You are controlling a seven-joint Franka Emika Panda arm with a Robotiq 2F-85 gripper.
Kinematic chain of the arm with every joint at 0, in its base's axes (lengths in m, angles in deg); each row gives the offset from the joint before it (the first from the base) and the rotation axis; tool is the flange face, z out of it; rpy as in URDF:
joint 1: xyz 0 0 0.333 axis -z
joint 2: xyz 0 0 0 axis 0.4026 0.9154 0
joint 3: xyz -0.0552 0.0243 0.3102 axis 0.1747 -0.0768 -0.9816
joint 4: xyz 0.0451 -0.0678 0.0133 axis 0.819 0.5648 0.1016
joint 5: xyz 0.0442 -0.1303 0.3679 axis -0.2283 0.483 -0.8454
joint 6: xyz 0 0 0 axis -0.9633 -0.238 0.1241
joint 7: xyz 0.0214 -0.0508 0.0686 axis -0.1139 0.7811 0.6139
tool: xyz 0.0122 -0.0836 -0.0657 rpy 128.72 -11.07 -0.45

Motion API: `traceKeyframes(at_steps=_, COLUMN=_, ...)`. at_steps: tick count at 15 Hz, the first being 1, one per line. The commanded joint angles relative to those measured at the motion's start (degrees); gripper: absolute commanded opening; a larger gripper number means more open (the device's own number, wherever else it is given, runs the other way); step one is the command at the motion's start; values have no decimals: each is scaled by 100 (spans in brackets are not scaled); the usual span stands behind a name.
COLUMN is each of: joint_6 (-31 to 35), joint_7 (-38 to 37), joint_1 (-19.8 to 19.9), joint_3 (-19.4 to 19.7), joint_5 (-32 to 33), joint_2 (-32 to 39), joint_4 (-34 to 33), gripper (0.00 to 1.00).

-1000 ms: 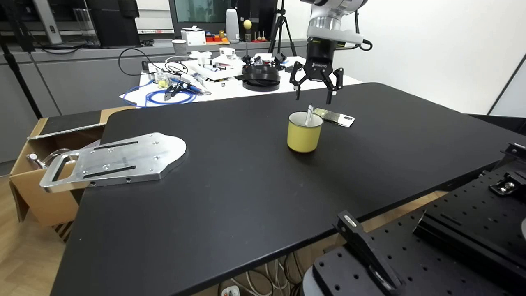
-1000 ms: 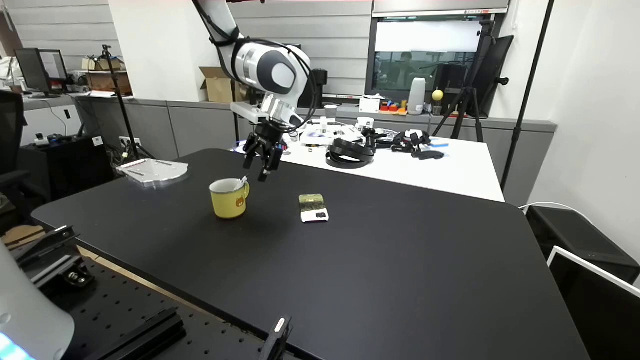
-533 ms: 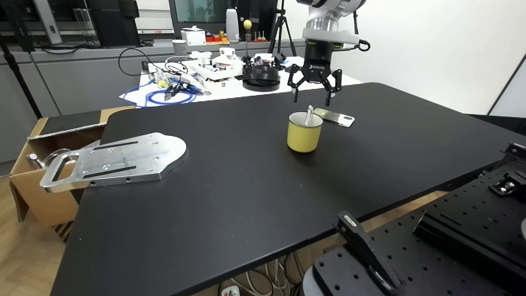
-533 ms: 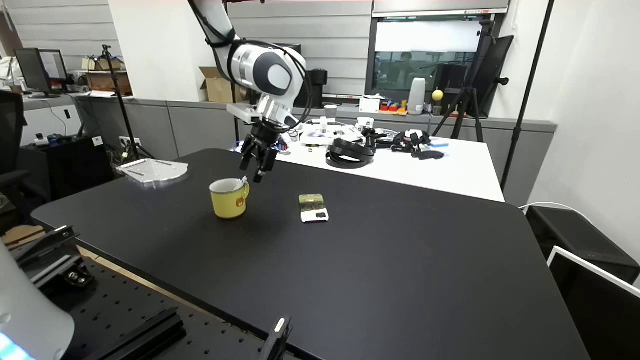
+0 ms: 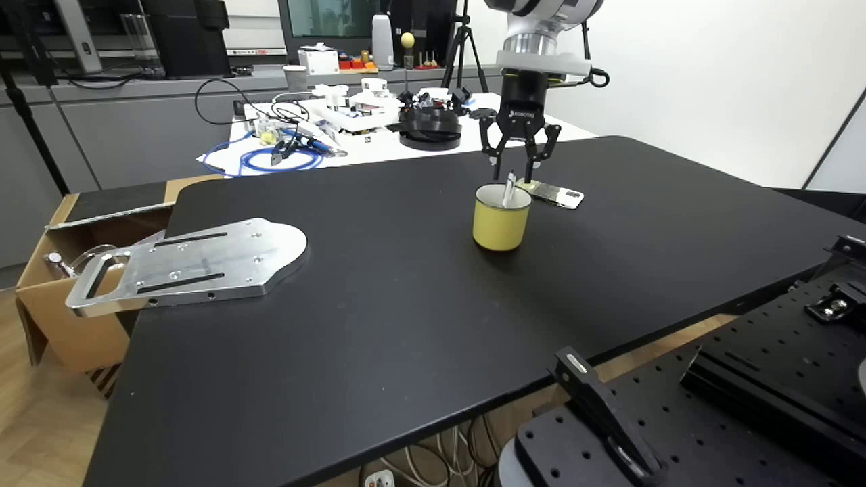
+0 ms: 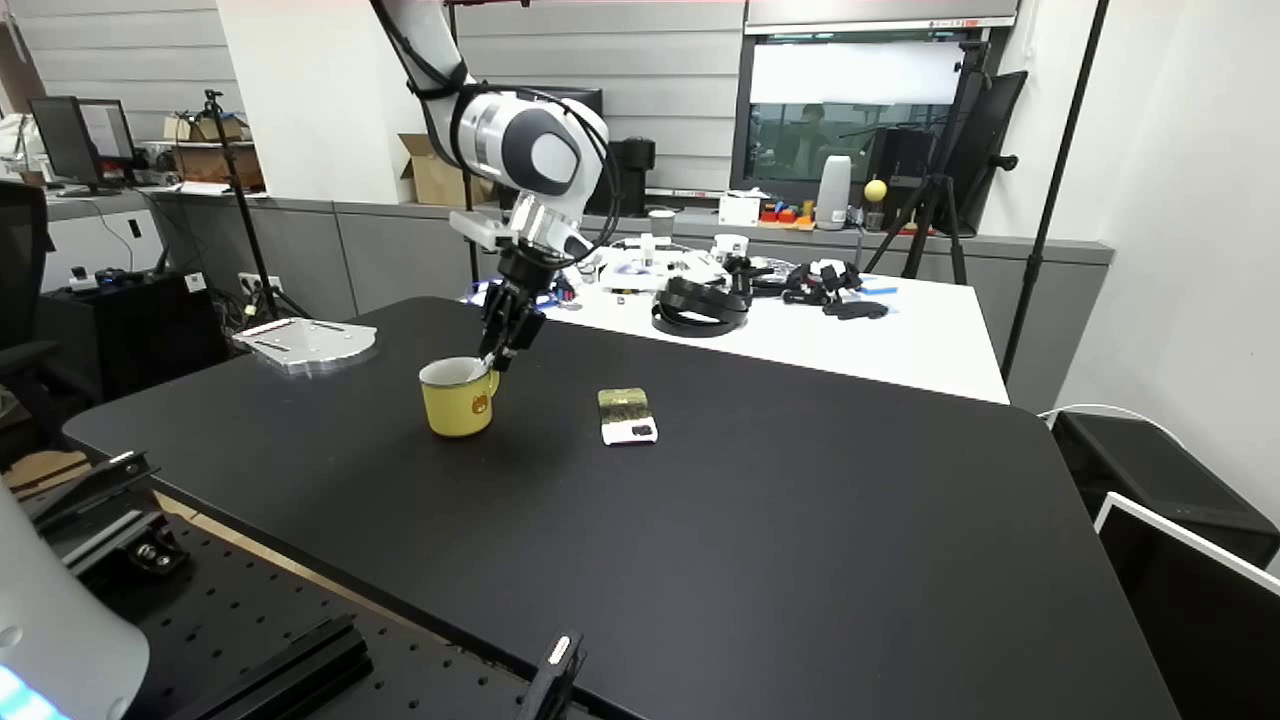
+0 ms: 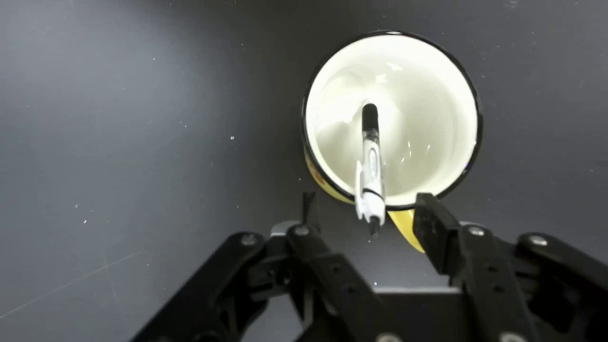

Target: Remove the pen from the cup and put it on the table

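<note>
The yellow cup (image 5: pixel 499 230) stands upright on the black table (image 5: pixel 379 338); it also shows in an exterior view (image 6: pixel 456 412) and the wrist view (image 7: pixel 434 142). The white-and-black pen (image 7: pixel 373 164) leans in the cup. Its dark end is at the bottom inside, and its white clip end rests over the rim on the handle side. My gripper (image 5: pixel 513 178) is just above that rim, pointing down. In the wrist view my gripper (image 7: pixel 366 202) is partly open. Its fingers stand on either side of the pen's top end, with a gap on both sides. It holds nothing.
A flat phone-like object (image 6: pixel 628 416) lies on the table beside the cup. A silver metal plate (image 5: pixel 203 260) lies at the table's edge, partly overhanging. A white table with cables and equipment (image 6: pixel 900 330) stands behind.
My gripper has moved down and closer to the cup, around the pen's top end. Its fingers have come closer together over the last half second. The cup and pen have not moved.
</note>
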Motion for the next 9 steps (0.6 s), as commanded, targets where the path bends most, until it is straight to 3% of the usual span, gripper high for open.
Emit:
traceKeyframes(at_steps=1, joint_6=-20, joint_7=-260, joint_1=-63, joint_3=55, joint_5=2, joint_2=-90, joint_4=108, gripper=25)
traceKeyframes(at_steps=4, joint_6=-46, joint_7=-318, joint_1=-74, joint_3=69, joint_5=26, joint_2=-70, joint_4=95, gripper=4)
traceKeyframes(at_steps=5, joint_6=-50, joint_7=-327, joint_1=-76, joint_3=71, joint_5=30, joint_2=-67, joint_4=94, gripper=1)
traceKeyframes(at_steps=9, joint_6=-142, joint_7=-321, joint_1=-55, joint_3=73, joint_5=31, joint_2=-121, joint_4=41, gripper=4)
